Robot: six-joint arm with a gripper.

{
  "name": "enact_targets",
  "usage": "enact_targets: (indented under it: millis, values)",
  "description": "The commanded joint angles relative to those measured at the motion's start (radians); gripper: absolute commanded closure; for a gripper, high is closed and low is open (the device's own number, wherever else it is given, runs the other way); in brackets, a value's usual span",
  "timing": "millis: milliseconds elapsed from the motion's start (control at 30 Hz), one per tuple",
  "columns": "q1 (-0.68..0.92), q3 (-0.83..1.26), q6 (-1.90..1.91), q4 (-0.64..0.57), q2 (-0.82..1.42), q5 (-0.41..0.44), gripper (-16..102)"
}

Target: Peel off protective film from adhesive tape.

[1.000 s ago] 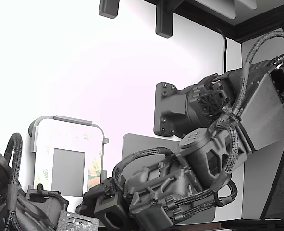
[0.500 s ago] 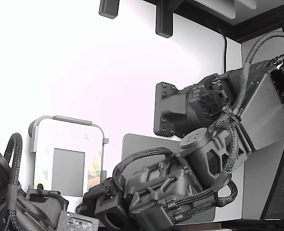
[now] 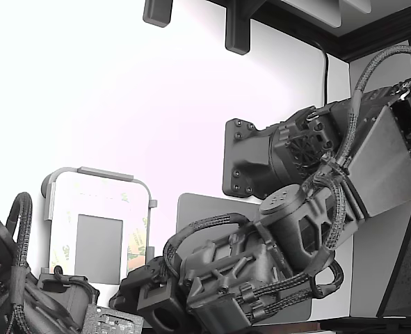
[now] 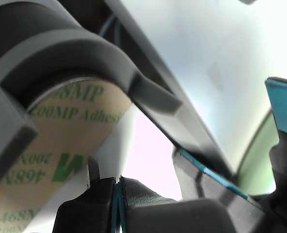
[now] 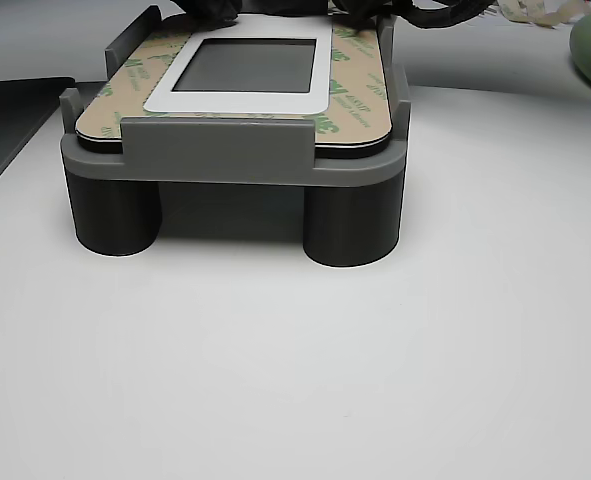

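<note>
The white panel (image 3: 97, 202) with its grey square lies in a grey fixture (image 5: 233, 150). The protective film (image 3: 140, 240), pale yellow with green print and an orange tinge at its near end, runs along the panel's side on the exterior view's right. The adhesive tape under it is hidden. Up close, the film (image 4: 70, 141) reads "200MP Adhesive". My gripper (image 4: 118, 188) sits at the film's near end, its dark blue-padded fingers (image 4: 92, 204) pressed together with a thin pale sliver at the tips. In the exterior view my gripper (image 3: 142, 270) touches that same end.
A second dark arm (image 3: 24, 296) rests at the exterior view's lower left, beside the fixture. A grey plate (image 3: 195, 209) lies behind my arm. The fixture stands on two round legs (image 5: 353, 225). Green-printed strips (image 5: 355, 90) line the panel's sides.
</note>
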Motion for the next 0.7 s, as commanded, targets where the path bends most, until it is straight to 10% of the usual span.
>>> enact_targets:
  millis: [0,667]
  values:
    - [-0.018,-0.031,-0.005,-0.011,0.031,-0.002,97]
    - [-0.041,-0.057,0.006,-0.012,-0.014,-0.031,97]
